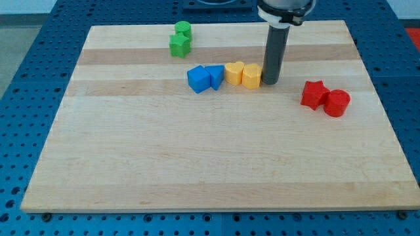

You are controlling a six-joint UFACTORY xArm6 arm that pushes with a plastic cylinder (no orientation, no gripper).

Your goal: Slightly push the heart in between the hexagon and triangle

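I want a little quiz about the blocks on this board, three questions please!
1. True or false: my tip is touching a red block.
2. Which colour pair sits nearest the view's top? A red, B green, C blue.
3. Fill in: the row at the middle reads blue cube, blue triangle, then two ____ blocks.

Key: 1 false, it stands just right of the yellow blocks; 2 B, the green blocks; 3 yellow.

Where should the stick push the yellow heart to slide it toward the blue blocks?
No gripping here, only pushing. My tip already sits at the right side of the yellow hexagon, probably the best side: the yellow heart and blue triangle lie to its left.
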